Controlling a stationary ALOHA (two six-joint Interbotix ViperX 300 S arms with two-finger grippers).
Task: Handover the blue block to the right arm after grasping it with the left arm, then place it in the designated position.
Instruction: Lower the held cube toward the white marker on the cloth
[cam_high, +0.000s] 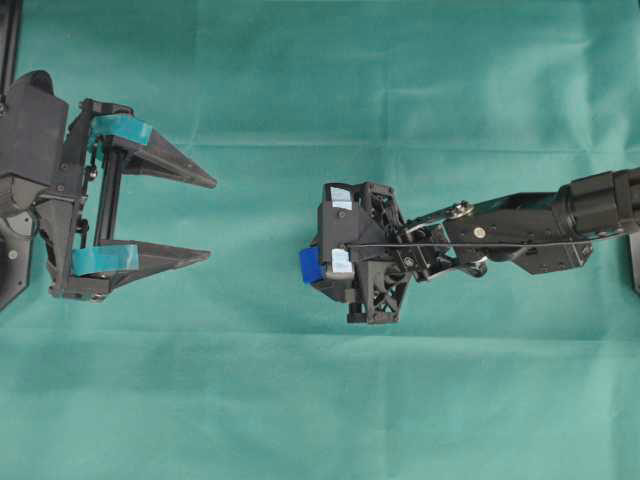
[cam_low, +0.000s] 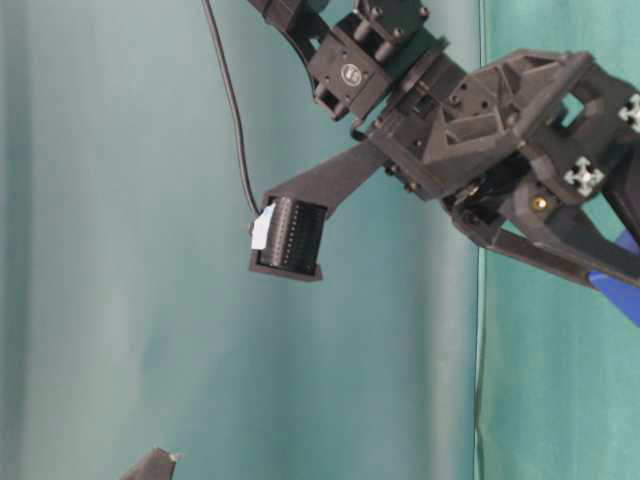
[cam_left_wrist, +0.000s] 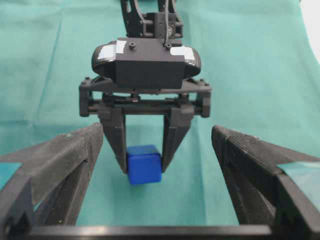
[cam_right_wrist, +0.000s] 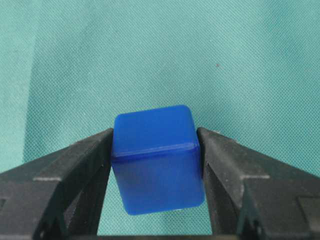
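Small bright blue cube with rounded edges and glossy faces (cam_right_wrist: 157, 160), clamped between the two plain black pointed fingers (cam_right_wrist: 75, 175) of the right arm's pincer (cam_left_wrist: 145, 150), held above the worktop near the middle of the overhead view. Left arm's pincer (cam_high: 205, 220), matte black fingers banded with teal tape (cam_high: 120, 128), spread wide and holding nothing, well apart from the cube and facing it. Thin black cable (cam_low: 235, 120) hanging beside the right arm. Wrinkled, finely woven green cloth (cam_high: 400, 400) over the whole worktop.
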